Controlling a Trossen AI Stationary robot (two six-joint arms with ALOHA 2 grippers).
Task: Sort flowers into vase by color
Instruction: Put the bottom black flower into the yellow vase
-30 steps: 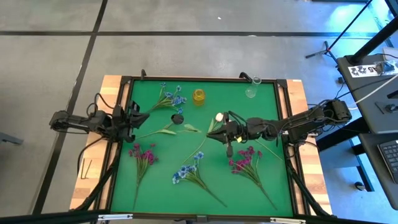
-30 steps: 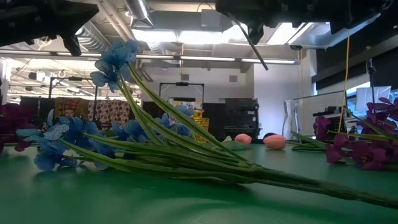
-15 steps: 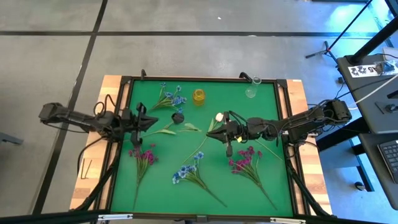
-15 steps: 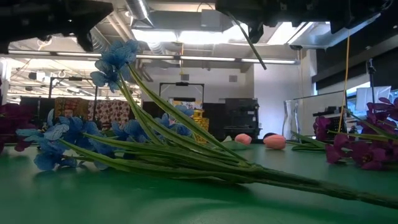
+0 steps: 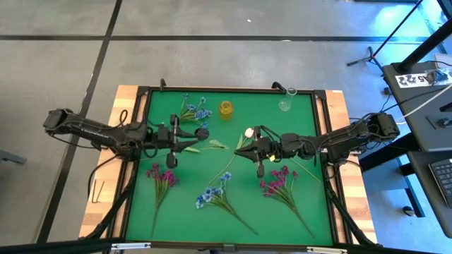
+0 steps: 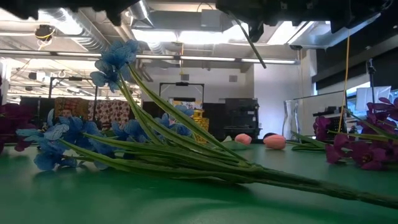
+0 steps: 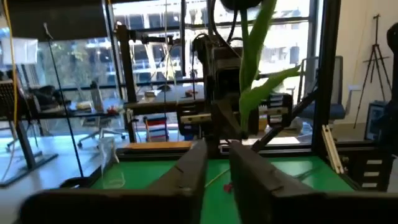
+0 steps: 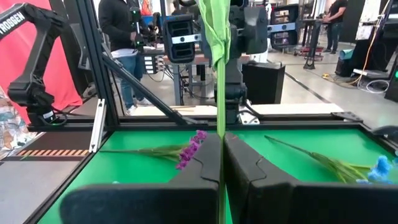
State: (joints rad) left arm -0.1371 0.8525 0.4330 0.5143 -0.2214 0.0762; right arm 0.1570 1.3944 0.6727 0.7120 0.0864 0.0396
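My right gripper hangs over the middle of the green mat, shut on a dark tulip whose stem stands upright between its fingers. My left gripper is left of centre, level, facing the right gripper beside the tulip's dark bloom. In its wrist view its fingers stand slightly open with nothing between them. Blue sprays and magenta sprays lie flat on the mat. A yellow vase and a clear vase stand at the far edge. My right gripper pinches the tulip's green stem between its two shut fingers. The fingers are level, come from the table's right and lie across the stem. The tulip is upright, with its leaves above the fingers. Its lower stem end hangs clear of the mat.
Another leafy stem lies on the mat just near of my left gripper, and loose stems lie under the right one. A raised black frame rims the mat. Two pink blooms rest on the mat in the low view.
My left gripper has travelled toward the table's right edge, rising a little, from the mat's left rim to beside the tulip's dark bloom, and now faces the held tulip. My right gripper and the tulip have stayed still.
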